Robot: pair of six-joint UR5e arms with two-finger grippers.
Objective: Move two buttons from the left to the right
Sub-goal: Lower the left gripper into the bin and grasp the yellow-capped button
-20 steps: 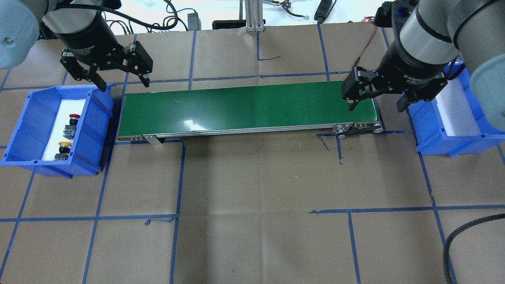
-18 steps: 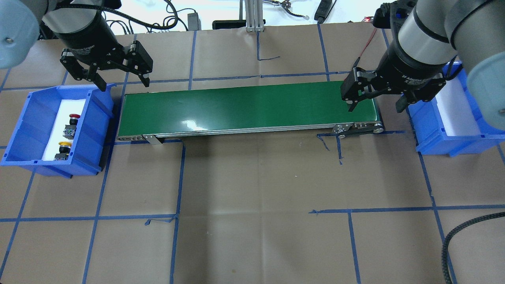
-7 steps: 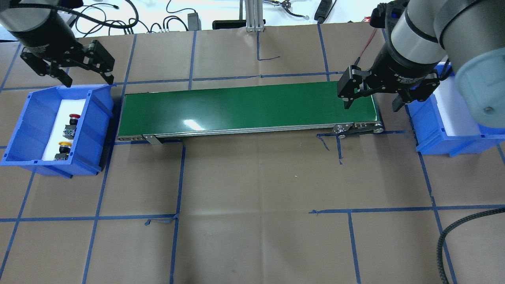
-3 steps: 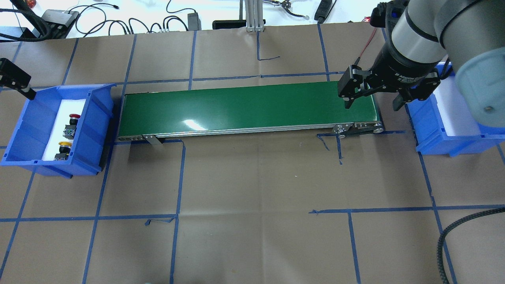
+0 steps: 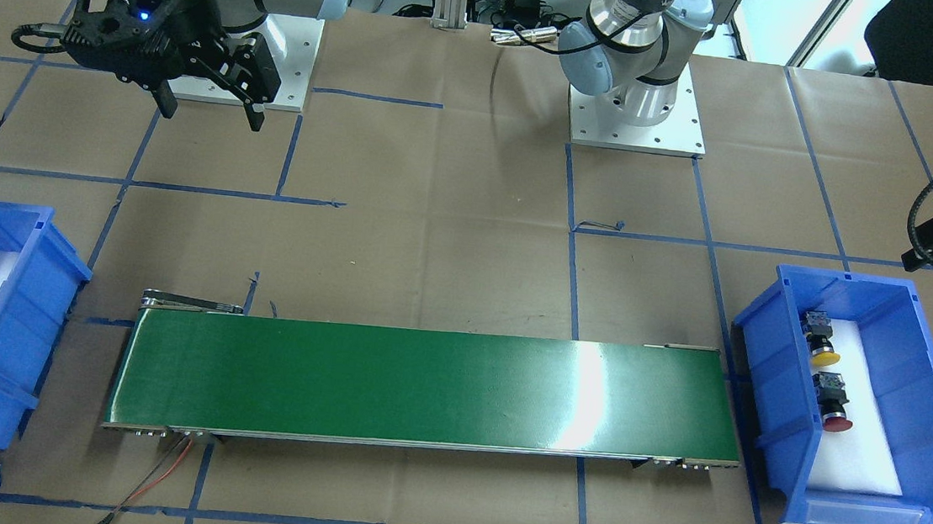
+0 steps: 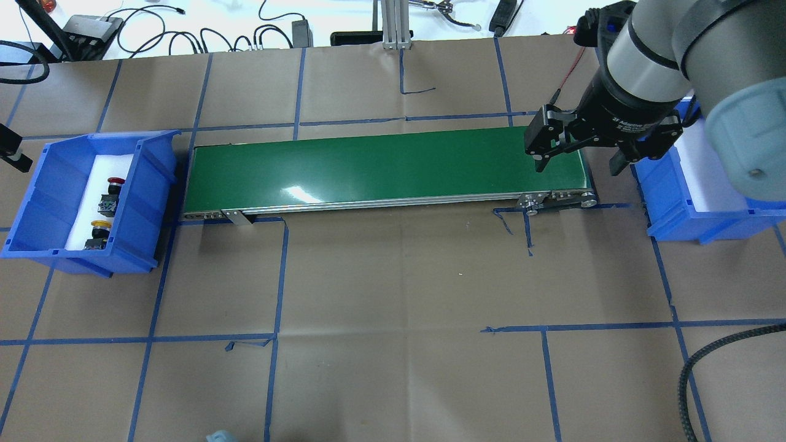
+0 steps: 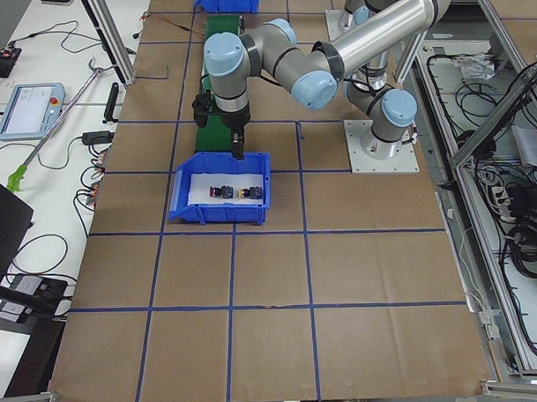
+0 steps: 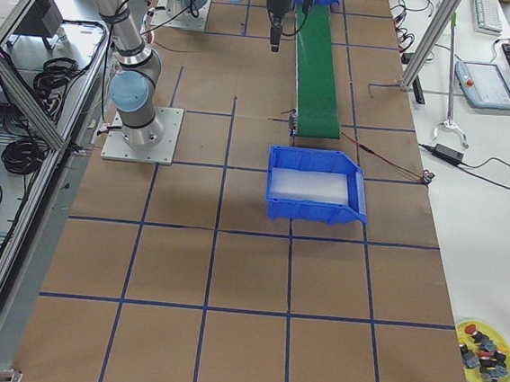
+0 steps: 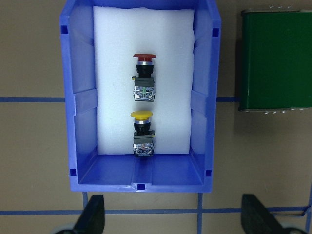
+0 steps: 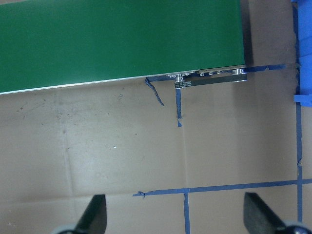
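Two buttons lie on white foam in the blue bin [image 6: 43, 202] at the table's left end. The red-capped button [image 9: 144, 78] is farther from me and the yellow-capped button [image 9: 142, 134] is nearer; both also show in the overhead view, red [image 6: 113, 184] and yellow [image 6: 100, 226]. My left gripper [image 9: 174, 217] hangs open high above this bin, looking straight down on it, nothing between its fingers. Overhead, only one left finger [image 6: 17, 156] shows at the left edge. My right gripper [image 6: 578, 164] is open and empty above the bare table in front of the right end of the green conveyor belt [image 6: 387, 166].
A second blue bin [image 6: 669, 202], lined with white foam and holding nothing, sits just past the conveyor's right end. Cables and an aluminium post [image 6: 393, 24] line the far table edge. A braided cable [image 6: 706, 362] curves in at the near right.
My left gripper has swung left, from behind the conveyor's left end to over the bin, almost out of the overhead view. My right gripper drifted slightly left. Both stay open.
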